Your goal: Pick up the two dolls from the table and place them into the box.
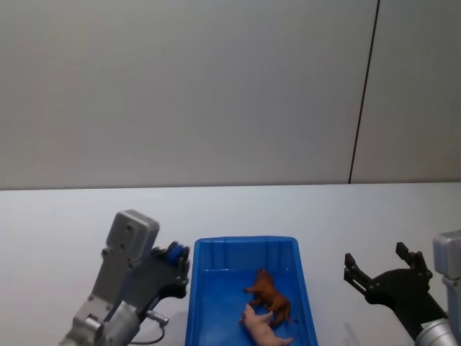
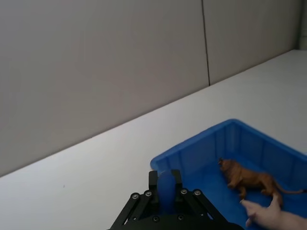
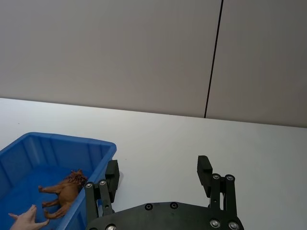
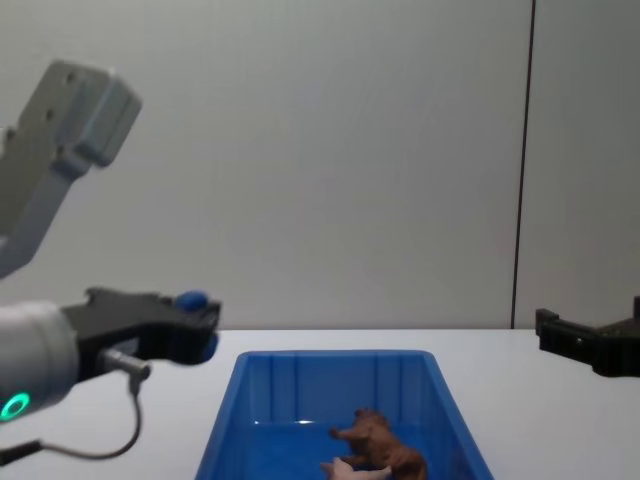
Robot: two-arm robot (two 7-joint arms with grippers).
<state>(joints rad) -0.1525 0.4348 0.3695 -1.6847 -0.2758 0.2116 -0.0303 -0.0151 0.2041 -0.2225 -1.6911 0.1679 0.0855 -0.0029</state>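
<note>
Two dolls, shaggy brown [image 1: 271,291], smooth pink [image 1: 263,329]

Grey arm housings, black screw-studded left hand [image 1: 173,270] — green indicator ring

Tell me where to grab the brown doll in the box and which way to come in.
Judging from the head view, grip the brown doll across its torso, between the legs and the back, coming straight down from above. It lies on the floor of the blue box, whose sloping walls block a side approach. The pink doll lies against its near end, so close the fingers nearer the head.
</note>
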